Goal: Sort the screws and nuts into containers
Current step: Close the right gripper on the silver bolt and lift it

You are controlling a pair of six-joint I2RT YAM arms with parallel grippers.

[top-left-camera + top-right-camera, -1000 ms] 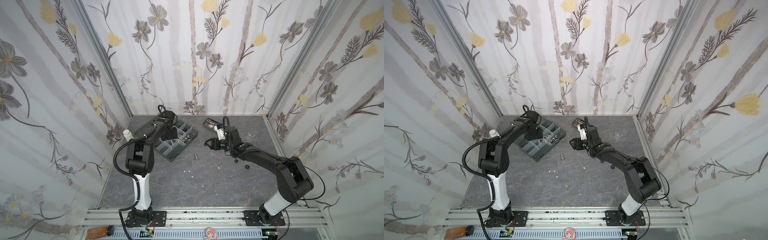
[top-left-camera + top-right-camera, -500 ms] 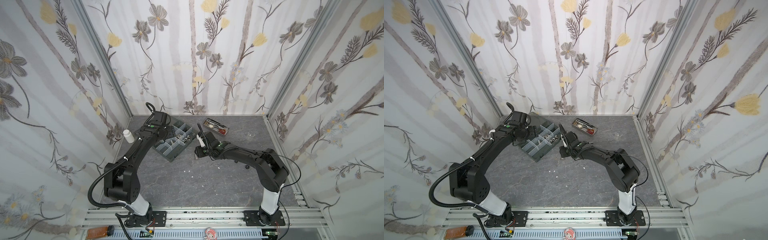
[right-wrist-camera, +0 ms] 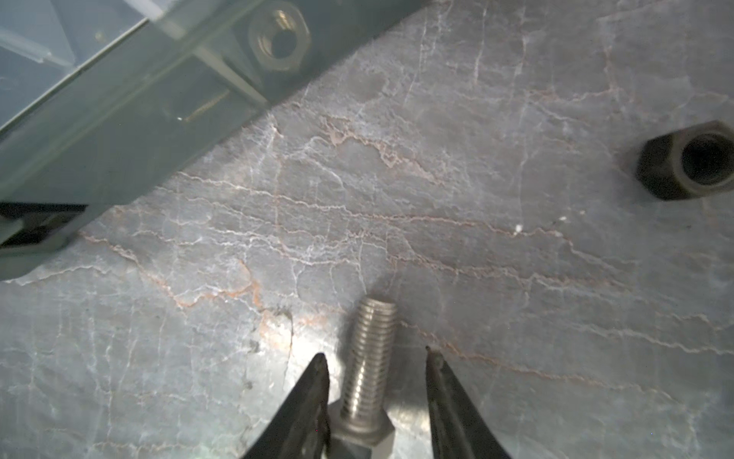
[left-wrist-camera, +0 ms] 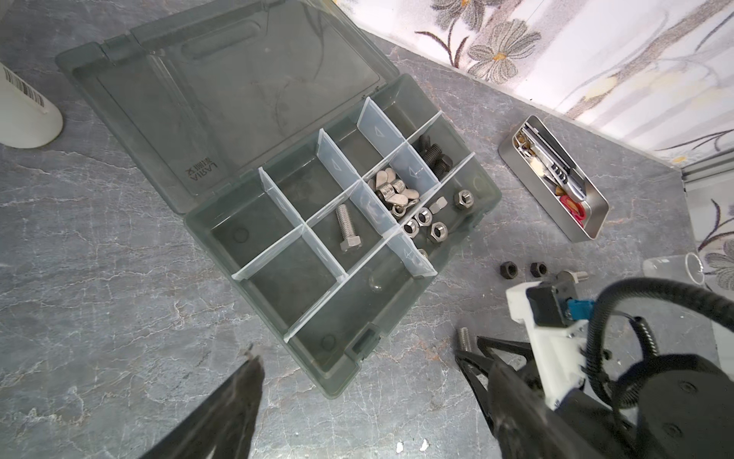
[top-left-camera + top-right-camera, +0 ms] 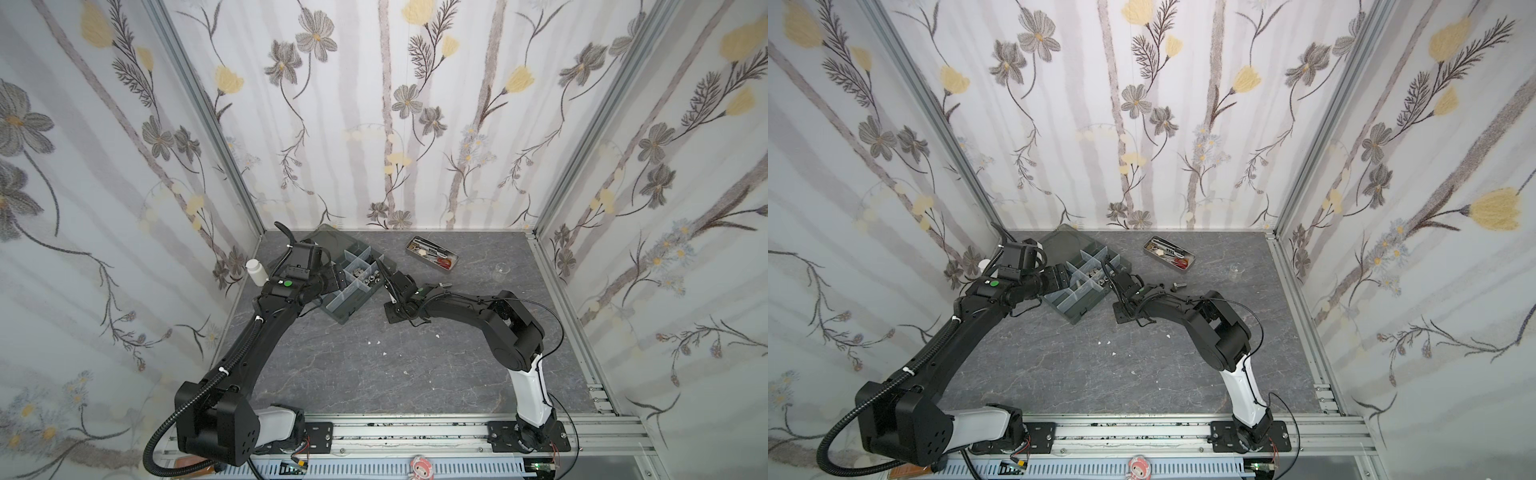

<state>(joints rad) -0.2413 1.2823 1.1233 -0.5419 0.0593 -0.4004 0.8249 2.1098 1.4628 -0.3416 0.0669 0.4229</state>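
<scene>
The grey organizer box (image 5: 353, 286) (image 4: 238, 99) lies open at the back left. Its containers hold a silver screw (image 4: 347, 232), silver nuts (image 4: 425, 226) and black screws (image 4: 435, 157). A silver screw (image 3: 371, 357) (image 4: 462, 339) lies on the floor by the box's near corner. My right gripper (image 3: 376, 353) (image 5: 390, 309) is low over it and open, a finger on each side of its shaft. Two black nuts (image 4: 508, 271) (image 3: 691, 163) and another silver screw (image 5: 445, 285) lie loose nearby. My left gripper (image 4: 373, 369) (image 5: 336, 280) hangs wide open and empty above the box's left side.
A metal tin (image 5: 432, 253) with tools sits at the back middle. A white bottle (image 5: 255, 270) stands by the left wall and a small glass beaker (image 5: 501, 272) at the back right. White scraps (image 5: 376, 342) dot the floor.
My right gripper swung left from near the tin down to the screw by the box, its jaws narrowing round it. My left gripper drew back from over the box and opened wider.
</scene>
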